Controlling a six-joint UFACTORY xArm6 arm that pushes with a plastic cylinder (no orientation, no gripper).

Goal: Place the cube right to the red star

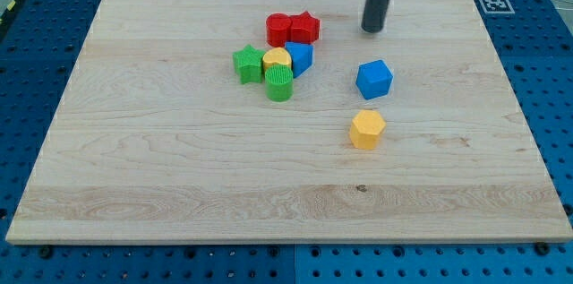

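Observation:
The red star [305,27] lies near the board's top middle, touching a red cylinder [278,29] on its left. The blue cube [374,79] sits alone, to the right of and below the star. My tip [372,29] is at the star's height, well to its right, and just above the blue cube in the view, apart from both. A yellow hexagonal block [367,129] lies below the cube.
A cluster sits below the red pair: a green star [247,63], a yellow cylinder [277,60], a green cylinder [279,82] and a blue block [299,56]. The wooden board [179,167] rests on a blue pegboard table.

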